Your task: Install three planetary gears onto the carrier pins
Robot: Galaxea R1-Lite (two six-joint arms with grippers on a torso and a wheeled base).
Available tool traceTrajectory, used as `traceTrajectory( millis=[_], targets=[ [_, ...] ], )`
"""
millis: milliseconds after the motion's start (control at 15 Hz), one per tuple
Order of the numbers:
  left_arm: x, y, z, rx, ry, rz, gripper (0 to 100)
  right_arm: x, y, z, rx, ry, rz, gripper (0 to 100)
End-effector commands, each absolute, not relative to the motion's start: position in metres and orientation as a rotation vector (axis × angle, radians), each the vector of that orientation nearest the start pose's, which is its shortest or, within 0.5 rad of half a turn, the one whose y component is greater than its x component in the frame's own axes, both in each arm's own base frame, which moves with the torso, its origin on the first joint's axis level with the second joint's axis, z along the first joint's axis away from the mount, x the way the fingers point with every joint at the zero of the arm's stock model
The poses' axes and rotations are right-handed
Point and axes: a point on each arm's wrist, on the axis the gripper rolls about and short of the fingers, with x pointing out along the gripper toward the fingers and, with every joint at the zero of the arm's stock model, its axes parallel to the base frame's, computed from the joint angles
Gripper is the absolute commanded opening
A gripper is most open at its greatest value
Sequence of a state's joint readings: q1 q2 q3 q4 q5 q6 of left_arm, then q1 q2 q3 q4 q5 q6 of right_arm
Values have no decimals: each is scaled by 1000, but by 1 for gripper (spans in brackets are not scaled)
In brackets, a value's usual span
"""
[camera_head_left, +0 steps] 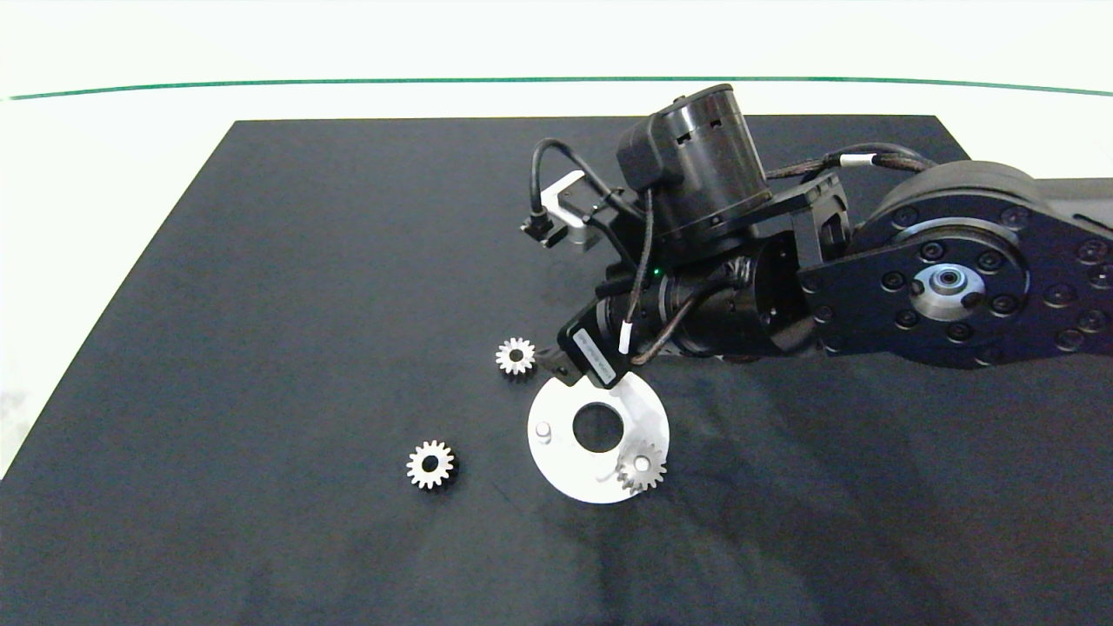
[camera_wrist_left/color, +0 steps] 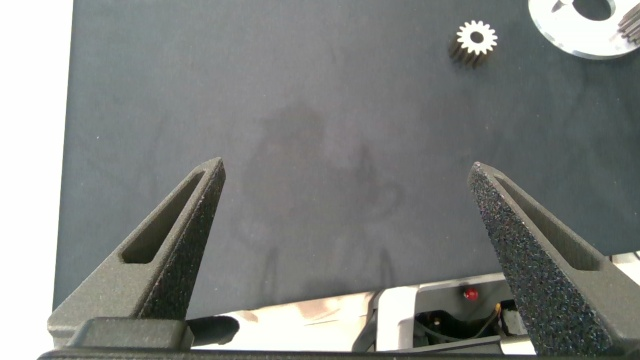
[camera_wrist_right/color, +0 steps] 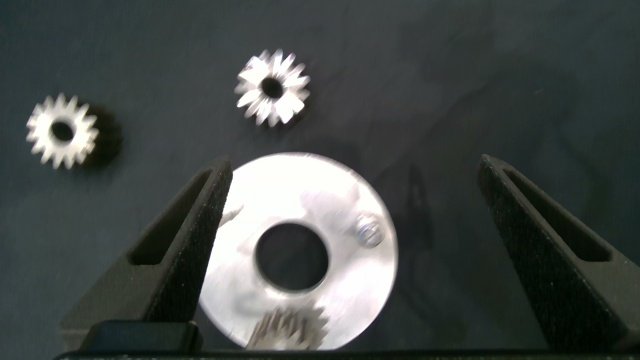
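Note:
The white carrier disc (camera_head_left: 565,465) lies flat on the black mat, and one planetary gear (camera_head_left: 641,468) sits on its near-right pin. A bare pin (camera_head_left: 543,429) stands on its left side; the third pin is hidden under my right gripper (camera_head_left: 567,369). That gripper hangs over the disc's far edge, open and empty. In the right wrist view the disc (camera_wrist_right/color: 345,290) lies between the spread fingers (camera_wrist_right/color: 190,245), with a bare pin (camera_wrist_right/color: 367,231) showing. Two loose gears (camera_head_left: 516,356) (camera_head_left: 430,464) lie on the mat left of the disc. My left gripper (camera_wrist_left/color: 347,168) is open over bare mat.
The black mat (camera_head_left: 287,287) covers most of the white table, with open room to the left and front. The right arm's bulk fills the right side. The left wrist view catches a loose gear (camera_wrist_left/color: 476,40) and the disc's rim (camera_wrist_left/color: 565,35) far off.

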State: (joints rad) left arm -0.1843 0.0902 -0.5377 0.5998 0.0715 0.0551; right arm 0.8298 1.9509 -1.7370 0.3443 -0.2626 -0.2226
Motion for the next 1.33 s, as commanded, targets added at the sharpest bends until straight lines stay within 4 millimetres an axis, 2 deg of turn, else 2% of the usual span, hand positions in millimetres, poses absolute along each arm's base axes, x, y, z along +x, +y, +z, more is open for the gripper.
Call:
traceTrajectory(
  millis=[67,400,533,600,667,800,1000,1133,1333],
  targets=[
    [-72,15,155,74,148,-116,100,272,288,256,-525,449,607,100],
    [-71,15,155,75,149,-116,100,270,303,245,-557,483,637,100],
    [-72,15,155,73,148,-116,100,266,296,244,-574,515,632,100],
    [-72,15,156,68,143,-117,100,256,282,257,-563,509,621,100],
    [-72,15,156,62,147,-115,100,238,259,281,-507,478,604,100],
    [-70,15,157,64,159,-112,100,215,211,305,-428,469,538,100],
    [-63,14,160,74,200,-110,100,158,131,304,-441,476,388,100],
    [-51,12,166,105,248,-132,100,123,94,299,-417,450,352,100],
    [-20,6,185,206,267,-162,100,86,52,291,-383,432,270,100]
  ],
)
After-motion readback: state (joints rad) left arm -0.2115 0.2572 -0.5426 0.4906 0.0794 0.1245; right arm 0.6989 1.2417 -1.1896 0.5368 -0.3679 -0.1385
